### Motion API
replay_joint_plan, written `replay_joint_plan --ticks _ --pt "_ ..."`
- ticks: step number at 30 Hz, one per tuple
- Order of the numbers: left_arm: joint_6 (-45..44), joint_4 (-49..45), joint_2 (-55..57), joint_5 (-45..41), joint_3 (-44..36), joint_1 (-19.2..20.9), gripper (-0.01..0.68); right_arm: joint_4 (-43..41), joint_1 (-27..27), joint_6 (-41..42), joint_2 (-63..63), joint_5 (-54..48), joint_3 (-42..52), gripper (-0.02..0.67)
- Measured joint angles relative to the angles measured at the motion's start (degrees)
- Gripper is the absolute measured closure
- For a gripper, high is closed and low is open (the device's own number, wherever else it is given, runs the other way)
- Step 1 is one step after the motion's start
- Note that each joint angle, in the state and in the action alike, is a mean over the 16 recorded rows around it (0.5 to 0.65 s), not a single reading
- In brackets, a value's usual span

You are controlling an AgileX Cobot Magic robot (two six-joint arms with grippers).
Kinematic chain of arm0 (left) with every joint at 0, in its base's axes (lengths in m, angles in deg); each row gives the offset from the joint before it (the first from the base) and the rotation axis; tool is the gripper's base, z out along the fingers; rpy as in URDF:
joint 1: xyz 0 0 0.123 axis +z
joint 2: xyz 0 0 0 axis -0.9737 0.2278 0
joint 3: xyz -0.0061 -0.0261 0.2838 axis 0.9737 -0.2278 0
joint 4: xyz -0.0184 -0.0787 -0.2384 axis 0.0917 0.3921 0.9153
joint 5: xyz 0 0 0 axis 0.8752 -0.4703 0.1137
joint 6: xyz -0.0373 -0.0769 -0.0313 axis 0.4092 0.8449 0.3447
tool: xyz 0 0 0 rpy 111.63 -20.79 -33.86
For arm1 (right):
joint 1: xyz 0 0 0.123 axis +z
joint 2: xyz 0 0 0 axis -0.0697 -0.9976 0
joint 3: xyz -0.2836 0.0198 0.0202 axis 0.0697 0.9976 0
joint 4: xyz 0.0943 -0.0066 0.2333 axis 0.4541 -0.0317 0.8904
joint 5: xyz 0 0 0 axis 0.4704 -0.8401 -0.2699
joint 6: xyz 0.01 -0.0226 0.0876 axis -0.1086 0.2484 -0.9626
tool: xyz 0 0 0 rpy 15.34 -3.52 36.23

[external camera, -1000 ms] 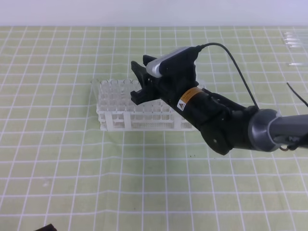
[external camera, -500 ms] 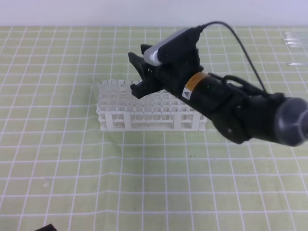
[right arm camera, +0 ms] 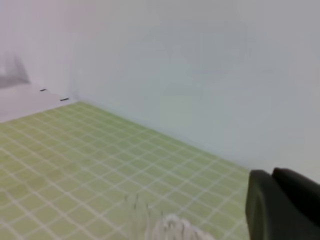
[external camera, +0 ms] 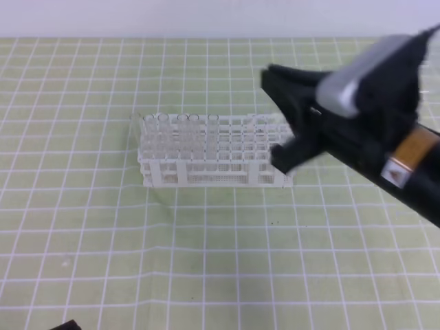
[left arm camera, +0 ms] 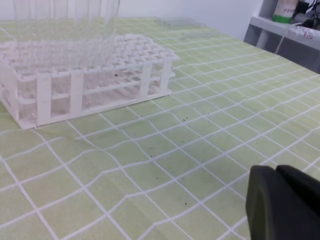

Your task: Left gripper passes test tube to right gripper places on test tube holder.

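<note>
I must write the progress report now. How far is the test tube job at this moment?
Done, it seems: clear test tubes stand in the left cells of the white test tube holder. In hand: nothing shows in the right gripper, blurred above the holder's right end. The left gripper is open and empty, near the mat. Left: possibly further tubes; I cannot tell.

Right gripper (external camera: 282, 117) hangs high over the table's right half, arm slanting up from the right edge, jaws spread, holding nothing. Left gripper (left arm camera: 282, 202) sits low, open.
</note>
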Motion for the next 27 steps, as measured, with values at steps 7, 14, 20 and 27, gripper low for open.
replay_joint_plan --ticks 7,14,20,27 --pt "0.0 0.0 0.1 -0.1 0.1 0.0 0.675 1.0 0.0 -0.3 13.1 -5.3 11.5 0.660" --pt "0.0 0.0 0.0 0.0 0.0 0.0 0.675 2.2 0.0 -0.7 21.2 -9.4 20.0 0.662" --pt "0.0 0.0 -0.1 0.0 -0.1 0.0 0.675 5.0 -0.1 0.3 23.6 -10.0 23.5 0.663" --pt "0.0 0.0 -0.2 0.0 -0.1 0.0 0.675 10.6 -3.7 5.4 27.0 -12.6 24.2 0.663"
